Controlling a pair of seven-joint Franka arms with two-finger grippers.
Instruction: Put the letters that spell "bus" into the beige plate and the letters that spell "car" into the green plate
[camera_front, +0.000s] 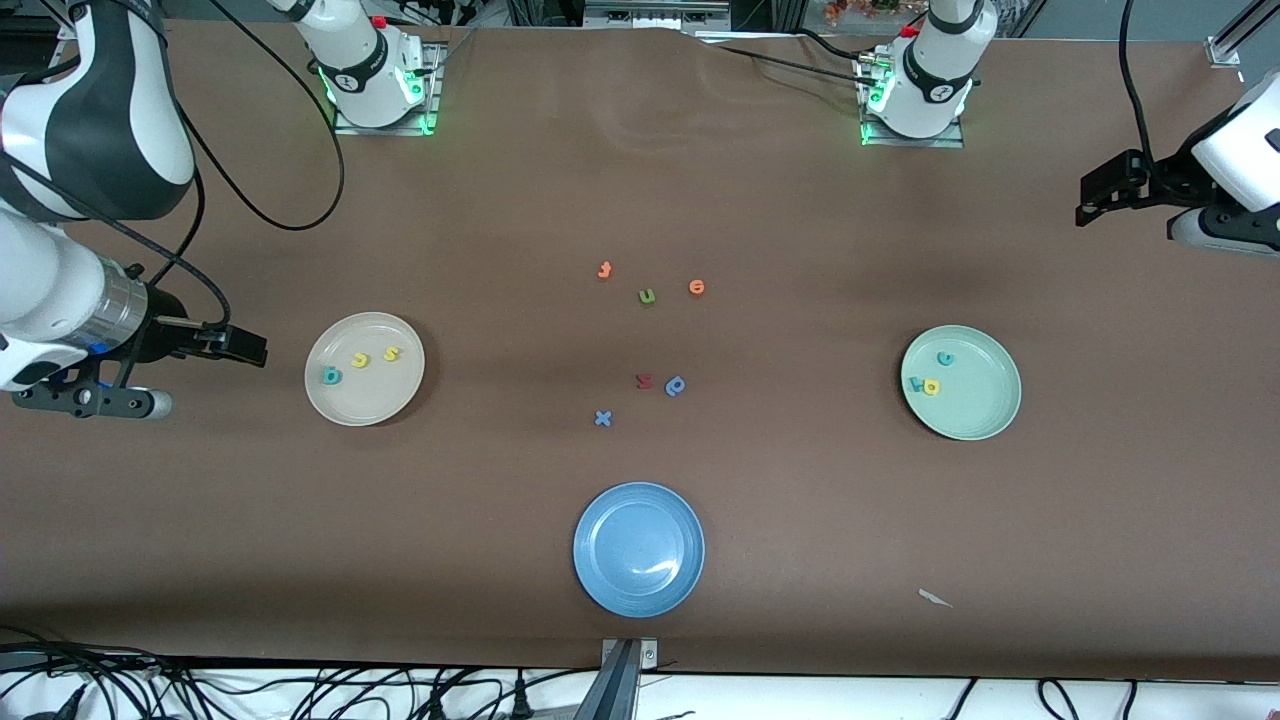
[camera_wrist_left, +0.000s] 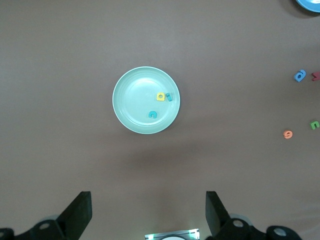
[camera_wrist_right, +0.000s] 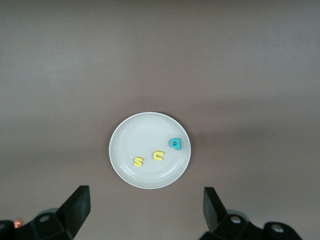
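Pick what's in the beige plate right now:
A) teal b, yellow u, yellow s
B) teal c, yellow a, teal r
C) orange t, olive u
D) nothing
A: the beige plate holds the teal b, yellow u and yellow s, also clear in the right wrist view.

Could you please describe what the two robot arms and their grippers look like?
Both arms are glossy white with dark grey joint bands, green lights glowing at their bases and black cables trailing. The right gripper and left gripper are black, each with two flat, wedge-shaped fingers.
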